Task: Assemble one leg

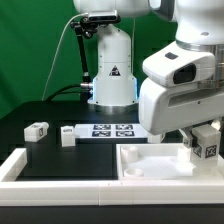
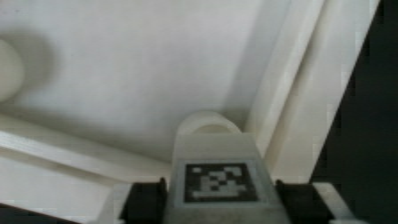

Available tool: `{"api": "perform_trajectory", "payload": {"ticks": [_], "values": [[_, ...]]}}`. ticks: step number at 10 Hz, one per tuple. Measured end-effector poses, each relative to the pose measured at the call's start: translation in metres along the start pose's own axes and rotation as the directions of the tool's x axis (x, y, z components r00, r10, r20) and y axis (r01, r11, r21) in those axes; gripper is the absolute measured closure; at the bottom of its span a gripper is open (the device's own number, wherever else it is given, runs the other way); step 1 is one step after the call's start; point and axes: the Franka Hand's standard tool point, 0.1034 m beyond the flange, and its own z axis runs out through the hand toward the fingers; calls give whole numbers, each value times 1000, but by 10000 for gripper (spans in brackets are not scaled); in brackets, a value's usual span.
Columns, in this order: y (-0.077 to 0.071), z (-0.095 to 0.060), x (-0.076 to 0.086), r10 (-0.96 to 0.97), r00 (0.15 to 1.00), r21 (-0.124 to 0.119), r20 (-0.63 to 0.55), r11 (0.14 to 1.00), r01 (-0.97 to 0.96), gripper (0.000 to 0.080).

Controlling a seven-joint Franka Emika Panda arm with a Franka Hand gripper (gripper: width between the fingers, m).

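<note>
**Leg's standing in the corner of the square piece**

The leg [image 2: 217, 170] is getting pinched between the jaws, its long axis sticking straight out from them and pointing down into the square tray piece [image 1: 150, 168], right beside its rim on the exterior view's right. Can't tell how far in it is yet. I'm guessing a twist to screw it in is coming.

Marker board [image 1: 112, 129] on black table [image 1: 50, 155]; rimmed square piece [image 1: 150, 149] near, apparently apart.

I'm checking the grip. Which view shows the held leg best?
The wrist view: the leg sits close up, tag facing the camera, clamped in the gripper. The exterior view shows the leg small at that view's right edge, partly hidden by the gripper.
</note>
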Motion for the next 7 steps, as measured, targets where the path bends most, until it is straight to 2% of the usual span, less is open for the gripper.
{"api": "perform_trajectory", "payload": {"ticks": [2, 4, 7], "values": [[-1, 0, 0, 51, 999, -1, -14, 999, -51, 509], [-5, 1, -2, 275, 960, 5, -59, 961, -275, 509], [-13, 2, -2, 620, 782, 61, -68, 785, -617, 509]]}}
